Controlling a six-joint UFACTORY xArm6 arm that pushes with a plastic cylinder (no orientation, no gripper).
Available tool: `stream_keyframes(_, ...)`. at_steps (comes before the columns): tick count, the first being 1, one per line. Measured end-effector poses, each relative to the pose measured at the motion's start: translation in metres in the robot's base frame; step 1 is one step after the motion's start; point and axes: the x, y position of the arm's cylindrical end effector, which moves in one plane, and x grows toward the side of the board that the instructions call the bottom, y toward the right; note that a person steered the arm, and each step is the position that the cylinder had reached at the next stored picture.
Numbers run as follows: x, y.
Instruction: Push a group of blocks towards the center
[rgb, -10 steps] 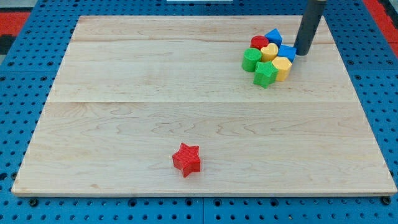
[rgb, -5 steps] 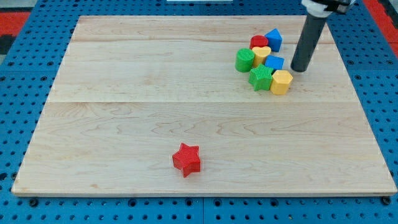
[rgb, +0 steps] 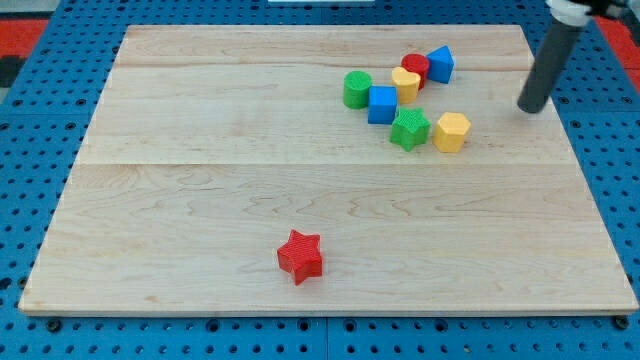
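Looking across the wooden table (rgb: 200, 200), we see my tip (rgb: 529, 109) moving near the right edge, in the upper half of the board. It is a bare rod end with no jaws, so it grips nothing and touches no block; it is apart from the cluster, to the right of it.

The group of blocks sits in the upper right part of the table, well short of the middle. Nearest my tip is the yellow block (rgb: 452, 131), a many-sided piece. Just left of it, a little apart, lies the green star (rgb: 409, 129). Up and left of that star is the blue cube (rgb: 382, 104), close to the star's upper corner. The green cylinder (rgb: 357, 89) stands just left of the cube. The yellow heart (rgb: 405, 83) sits up and right of the cube and touches the red cylinder (rgb: 416, 68) behind it. The blue block (rgb: 440, 63), a wedge-like piece, lies just right of the red cylinder, closest to the top edge.

Well apart from all these, a red star (rgb: 300, 256) lies alone near the bottom edge, slightly left of the midline.
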Motion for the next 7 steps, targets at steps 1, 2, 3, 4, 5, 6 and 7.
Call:
stream_keyframes(1, 0.073, -0.025)
stream_keyframes(2, 0.045, -0.065)
stream_keyframes(3, 0.015, -0.093)
stream_keyframes(4, 0.0, -0.128)
stream_keyframes(5, -0.009, -0.15)
stream_keyframes(6, 0.02, -0.138)
stream_keyframes(7, 0.081, -0.149)
